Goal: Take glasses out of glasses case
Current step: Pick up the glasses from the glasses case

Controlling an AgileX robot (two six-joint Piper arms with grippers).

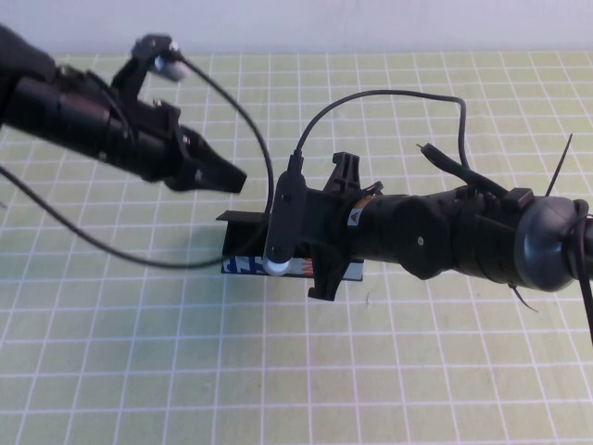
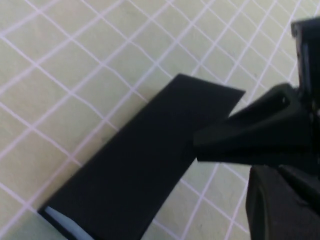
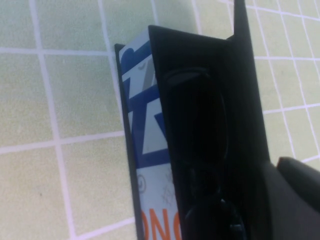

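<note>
Black thick-framed plastic glasses lie inside the open rectangular black glasses case, not yet lifted. High view: right gripper spread above it. Left wrist view: left gripper, pinched empty, beside the lid.

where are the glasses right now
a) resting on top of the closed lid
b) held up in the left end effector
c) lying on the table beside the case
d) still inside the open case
d: the right wrist view shows the black glasses lying in the open glasses case, lid up; the left end effector hovers behind the case and the right end effector is over it, neither holding them.
</note>
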